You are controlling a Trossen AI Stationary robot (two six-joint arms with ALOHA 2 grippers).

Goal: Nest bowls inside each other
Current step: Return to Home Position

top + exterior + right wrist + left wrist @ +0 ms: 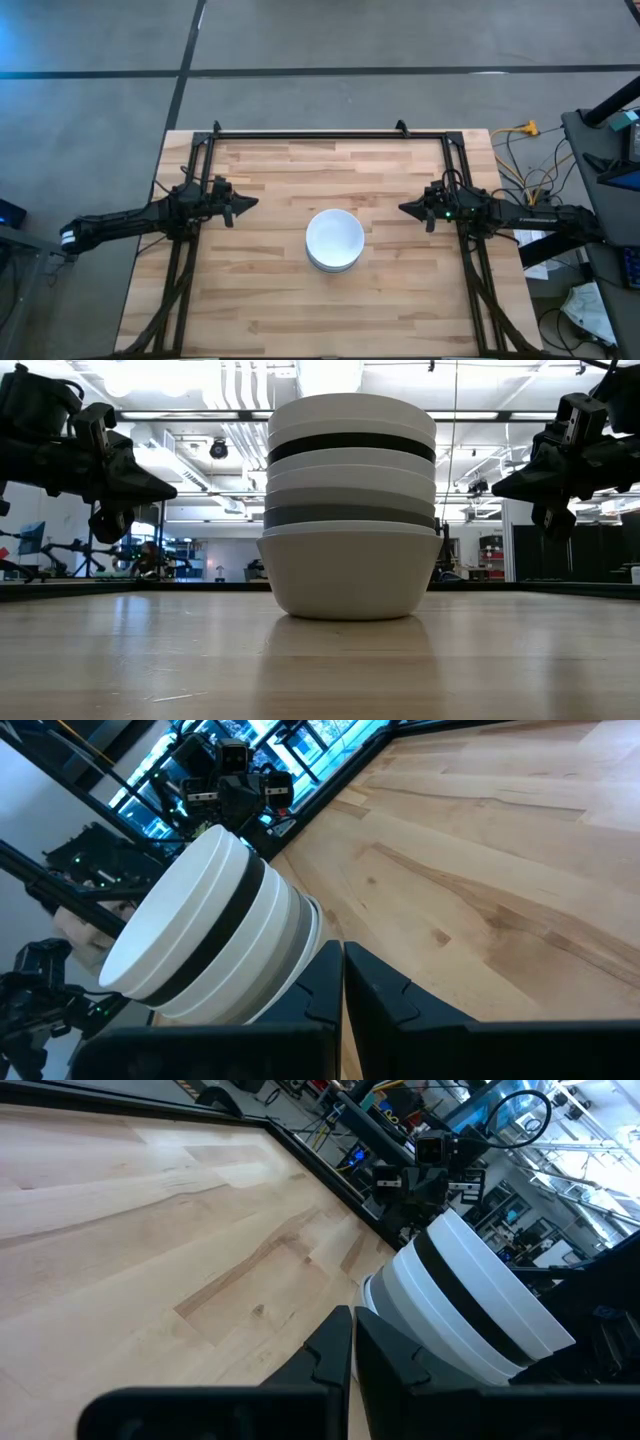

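Centrally on the wooden table [260,300] stand bowls [334,238], left claw [250,203] and right claw [405,208] clenched.

No text or label can be read anywhere.

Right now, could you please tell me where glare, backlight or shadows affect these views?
High view: light is even; the left gripper and right gripper read clearly, and the bowl stack casts hardly any shadow on the table. Low view: bright ceiling lights backlight both grippers into dark shapes, and the table faintly mirrors the stack. Left wrist view: a pale sheen crosses the table.
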